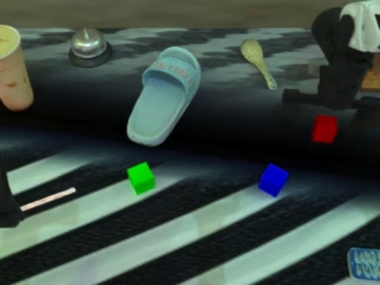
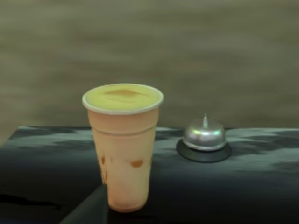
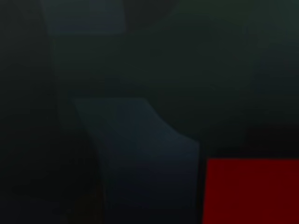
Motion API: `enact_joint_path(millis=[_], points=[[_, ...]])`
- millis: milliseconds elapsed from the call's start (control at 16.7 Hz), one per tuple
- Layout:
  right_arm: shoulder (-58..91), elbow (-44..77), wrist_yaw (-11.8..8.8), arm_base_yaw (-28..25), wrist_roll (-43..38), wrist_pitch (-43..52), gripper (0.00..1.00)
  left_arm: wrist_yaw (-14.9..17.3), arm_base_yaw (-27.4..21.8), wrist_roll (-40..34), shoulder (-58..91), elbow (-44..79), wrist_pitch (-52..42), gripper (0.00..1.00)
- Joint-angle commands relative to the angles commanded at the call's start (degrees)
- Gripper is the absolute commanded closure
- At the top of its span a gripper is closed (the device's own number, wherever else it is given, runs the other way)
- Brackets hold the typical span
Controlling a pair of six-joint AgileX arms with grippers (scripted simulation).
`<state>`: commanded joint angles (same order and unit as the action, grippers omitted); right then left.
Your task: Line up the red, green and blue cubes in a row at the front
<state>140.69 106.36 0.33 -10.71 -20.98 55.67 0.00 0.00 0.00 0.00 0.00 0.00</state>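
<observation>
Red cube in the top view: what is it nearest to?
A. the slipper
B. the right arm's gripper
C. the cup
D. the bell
B. The red cube lies just below the right gripper, far from everything else listed.

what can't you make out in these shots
- Right gripper: top view, the arm's own dark body hides its fingertips above the red cube.
- Right wrist view: dark, apart from the red cube's corner.
- Left gripper: top view, cut off by the left edge.
- Cup: top view, cropped by the left edge.
</observation>
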Motion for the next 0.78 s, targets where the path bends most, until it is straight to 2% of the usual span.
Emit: enact_joint_path(millis=[180, 780], points=[[0.0, 0.0, 0.0, 0.0, 0.0, 0.0, 0.00, 0.0, 0.0, 0.0, 0.0, 0.0, 0.0, 0.00], [0.0, 0.0, 0.0, 0.0, 0.0, 0.0, 0.75, 0.0, 0.0, 0.0, 0.0, 0.0, 0.0, 0.00]])
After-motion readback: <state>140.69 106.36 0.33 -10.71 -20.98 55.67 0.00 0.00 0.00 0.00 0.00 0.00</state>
